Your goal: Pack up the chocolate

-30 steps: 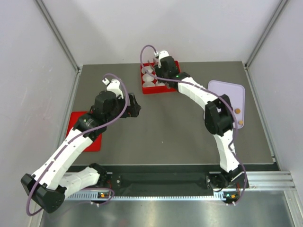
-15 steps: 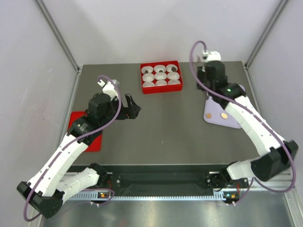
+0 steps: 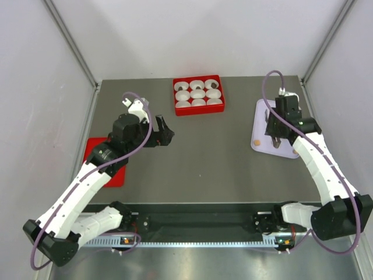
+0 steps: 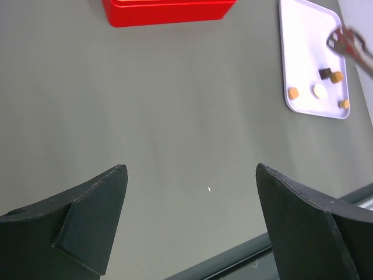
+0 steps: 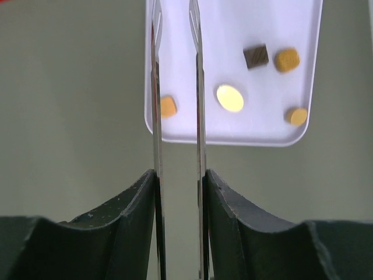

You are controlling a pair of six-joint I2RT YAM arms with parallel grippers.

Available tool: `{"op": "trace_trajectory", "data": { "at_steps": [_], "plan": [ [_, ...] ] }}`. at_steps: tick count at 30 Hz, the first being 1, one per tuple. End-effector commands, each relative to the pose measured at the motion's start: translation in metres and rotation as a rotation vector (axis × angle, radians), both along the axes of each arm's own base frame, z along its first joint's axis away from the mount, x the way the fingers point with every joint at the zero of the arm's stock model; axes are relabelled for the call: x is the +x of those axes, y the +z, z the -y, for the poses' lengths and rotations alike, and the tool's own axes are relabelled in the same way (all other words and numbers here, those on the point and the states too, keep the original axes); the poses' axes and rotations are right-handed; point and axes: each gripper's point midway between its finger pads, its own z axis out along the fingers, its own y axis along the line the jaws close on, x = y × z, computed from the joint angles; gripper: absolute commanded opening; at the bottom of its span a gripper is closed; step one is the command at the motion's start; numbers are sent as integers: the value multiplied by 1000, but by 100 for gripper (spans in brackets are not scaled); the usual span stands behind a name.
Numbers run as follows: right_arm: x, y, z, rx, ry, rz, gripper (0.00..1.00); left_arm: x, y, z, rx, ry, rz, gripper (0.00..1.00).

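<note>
Right wrist view: tweezers [image 5: 176, 87] pinched in right jaws, tips cut off; left jaws spread.

We count five chocolates on the lavender tray [image 5: 262, 131]: three orange [image 5: 287, 59], one dark brown [image 5: 256, 56], one pale yellow [image 5: 230, 98]. The red box [image 3: 199, 95] far from that tray holds nine white paper cups [image 3: 197, 93]. We count two red containers.

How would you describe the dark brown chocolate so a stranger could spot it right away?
Look at the pale lilac tray on the right side of the table. Five sweets lie on it. The dark chocolate is the only brown, square one, beside an orange sweet.
</note>
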Motion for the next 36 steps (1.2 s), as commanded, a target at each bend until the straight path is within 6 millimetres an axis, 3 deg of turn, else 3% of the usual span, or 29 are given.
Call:
{"op": "trace_trajectory", "data": {
  "at_steps": [1,7,10,18,27,36],
  "plan": [
    [-14,-4,4,87,-58,-19,38,7,9,-4,-27,64,14,96],
    [-25,-25,43,32,-198,-86,39,14,14,-3,-57,82,44,96],
    [-28,-33,62,50,-259,-121,39,14,7,-4,-25,76,33,96],
    [-39,-24,70,48,-285,-118,40,3,-15,4,-38,11,0,97],
    [-55,-36,92,13,-355,-133,41,-1,-5,7,-59,-22,33,97],
    [-43,-44,99,40,-372,-93,41,-3,4,6,-54,-29,50,97]
  ]
}}
